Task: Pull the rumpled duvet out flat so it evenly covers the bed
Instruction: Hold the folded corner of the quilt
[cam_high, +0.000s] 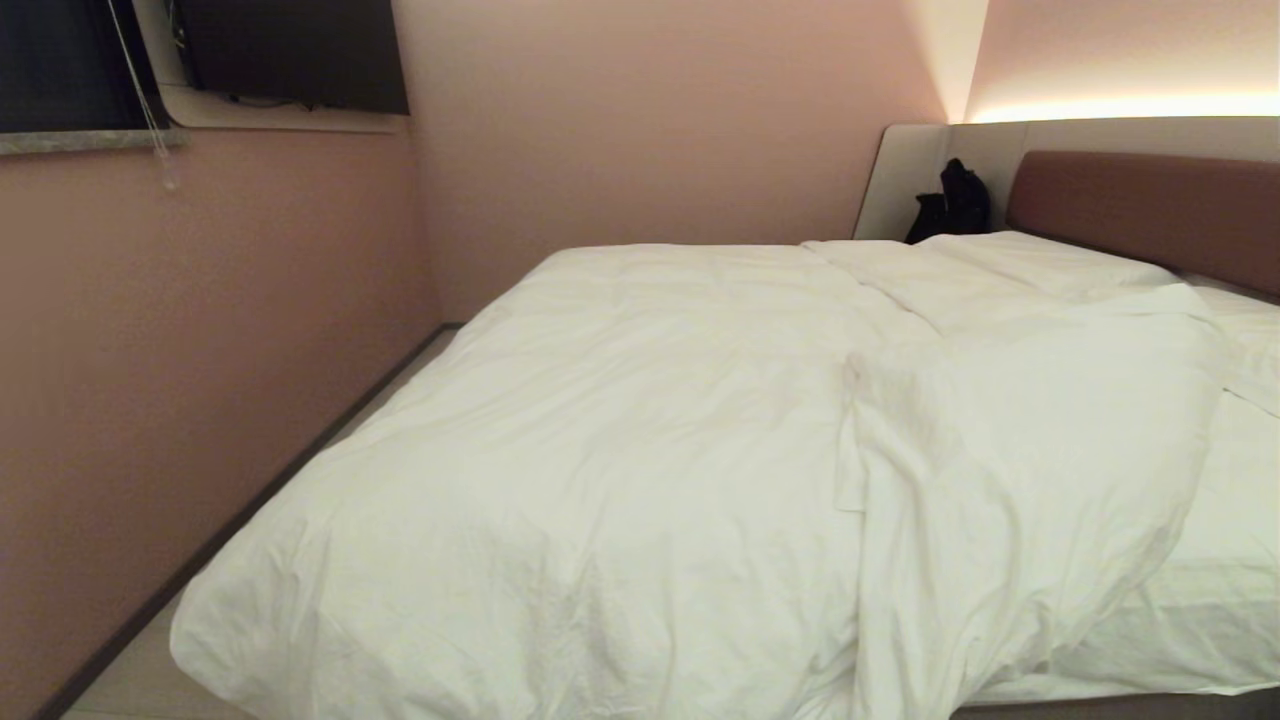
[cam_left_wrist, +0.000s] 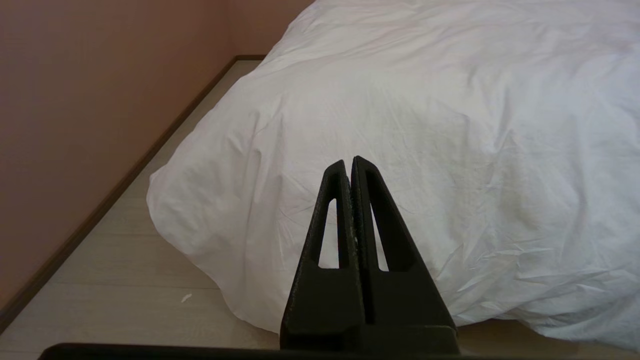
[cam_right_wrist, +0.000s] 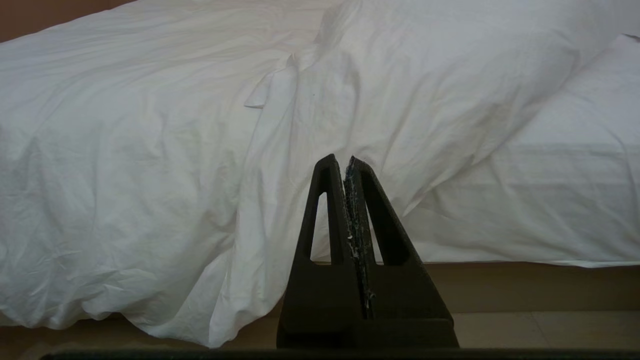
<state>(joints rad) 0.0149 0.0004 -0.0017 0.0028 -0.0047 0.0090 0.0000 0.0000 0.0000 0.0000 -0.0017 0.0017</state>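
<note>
i note the duvet (cam_high: 600, 450) bunched toward the bed's (cam_high: 1130, 708) left, folded back off the right side, both left gripper (cam_left_wrist: 351, 162) and right gripper (cam_right_wrist: 344, 162) clenched empty short of it; risk: grabbing the sheet (cam_high: 1230, 520) instead.

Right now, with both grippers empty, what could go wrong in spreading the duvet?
1. The duvet is folded back, leaving the sheet bare; grabbing only the top layer may bunch it more.
2. It overhangs the bed toward the floor; more pulling might drag it off.
</note>
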